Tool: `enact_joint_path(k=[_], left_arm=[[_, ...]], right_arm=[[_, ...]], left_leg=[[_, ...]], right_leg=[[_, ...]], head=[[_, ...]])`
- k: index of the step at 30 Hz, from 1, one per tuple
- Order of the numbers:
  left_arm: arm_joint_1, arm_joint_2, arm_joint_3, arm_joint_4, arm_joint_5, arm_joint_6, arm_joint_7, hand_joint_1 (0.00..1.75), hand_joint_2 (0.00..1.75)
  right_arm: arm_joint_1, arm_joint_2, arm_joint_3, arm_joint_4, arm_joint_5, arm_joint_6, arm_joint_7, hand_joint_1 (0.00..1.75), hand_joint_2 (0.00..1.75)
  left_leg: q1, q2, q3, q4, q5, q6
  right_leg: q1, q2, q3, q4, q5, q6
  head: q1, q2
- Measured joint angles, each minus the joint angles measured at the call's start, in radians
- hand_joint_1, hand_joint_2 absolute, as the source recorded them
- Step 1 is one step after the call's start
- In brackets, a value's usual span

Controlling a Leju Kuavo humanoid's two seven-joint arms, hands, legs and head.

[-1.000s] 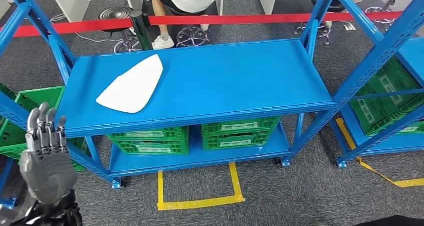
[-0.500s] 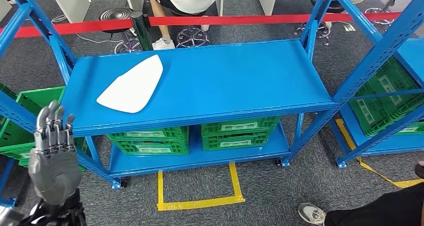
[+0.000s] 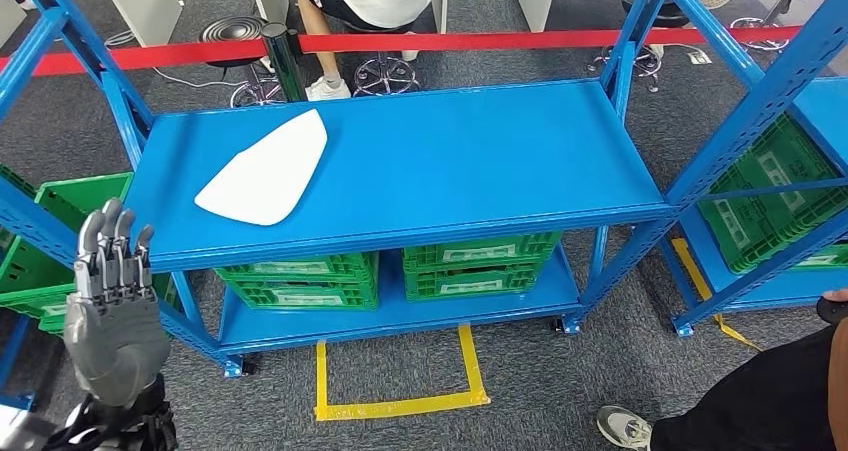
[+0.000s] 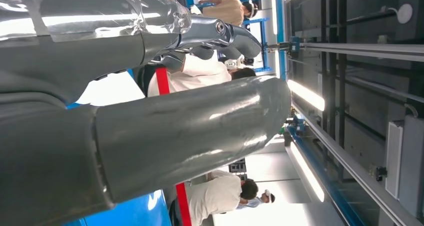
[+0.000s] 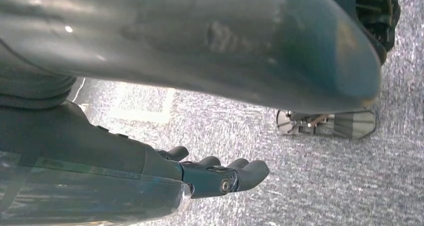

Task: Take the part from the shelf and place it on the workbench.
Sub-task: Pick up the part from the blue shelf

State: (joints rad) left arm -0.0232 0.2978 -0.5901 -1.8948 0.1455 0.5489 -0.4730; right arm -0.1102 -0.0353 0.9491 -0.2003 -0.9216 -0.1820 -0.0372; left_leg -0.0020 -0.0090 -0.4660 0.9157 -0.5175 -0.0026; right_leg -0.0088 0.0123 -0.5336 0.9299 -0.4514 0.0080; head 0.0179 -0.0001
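- White part [image 3: 262,167] lies flat on the blue shelf's [image 3: 450,161] top board, near its left end.
- Its long axis runs diagonally, narrow end toward the shelf's far side.
- Left hand [image 3: 112,306], below the shelf's front-left corner, is well apart, fingers extended, empty.
- Right hand [image 5: 220,176] hangs over floor, loosely curled, empty.

blue shelf [image 3: 480,161] | top: white part [image 3: 263,169] | lower: green crates [image 3: 480,264]

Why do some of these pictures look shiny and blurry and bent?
Left wrist view: the ceiling light strips glare white, and the left hand sits so close that it looks soft. Right wrist view: the thick thumb is blurred, while the grey carpet looks sharper. Head view: evenly lit and sharp, with the blue shelf edges bowed by the wide lens.
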Motion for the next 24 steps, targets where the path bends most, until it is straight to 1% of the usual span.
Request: enact_joint_path(k=[8,14,22,24], left_arm=[[-0.002,-0.001,-0.008,0.003,0.002,0.0,0.0,0.0,0.0],[-0.002,-0.001,-0.013,0.01,0.003,0.009,0.0,0.0,0.0],[-0.001,-0.001,-0.015,0.01,0.004,0.011,0.0,0.0,0.0],[-0.002,-0.001,-0.015,0.011,0.004,0.011,0.0,0.0,0.0]], right_arm=[[0.0,-0.004,0.0,0.0,-0.001,0.001,-0.022,0.0,0.0],[0.0,-0.009,0.0,0.0,-0.003,0.005,0.02,0.0,0.0],[0.001,-0.009,0.0,0.0,-0.003,0.011,0.024,0.0,0.0],[0.001,-0.008,0.0,0.0,-0.003,0.012,0.022,0.0,0.0]], left_leg=[[0.0,0.0,0.0,0.0,0.0,0.0],[0.0,0.0,0.0,0.0,0.0,0.0],[0.0,0.001,0.0,0.0,0.001,0.0],[-0.003,0.001,-0.001,0.005,-0.001,0.007]], right_leg=[[0.0,0.0,0.001,0.0,0.0,0.0],[0.0,0.0,0.002,0.0,0.001,0.001],[0.0,0.0,0.002,0.0,0.001,0.001],[-0.002,-0.001,0.002,-0.003,0.003,0.006]], head=[[0.0,0.0],[0.0,0.0],[0.0,0.0],[-0.001,0.0]])
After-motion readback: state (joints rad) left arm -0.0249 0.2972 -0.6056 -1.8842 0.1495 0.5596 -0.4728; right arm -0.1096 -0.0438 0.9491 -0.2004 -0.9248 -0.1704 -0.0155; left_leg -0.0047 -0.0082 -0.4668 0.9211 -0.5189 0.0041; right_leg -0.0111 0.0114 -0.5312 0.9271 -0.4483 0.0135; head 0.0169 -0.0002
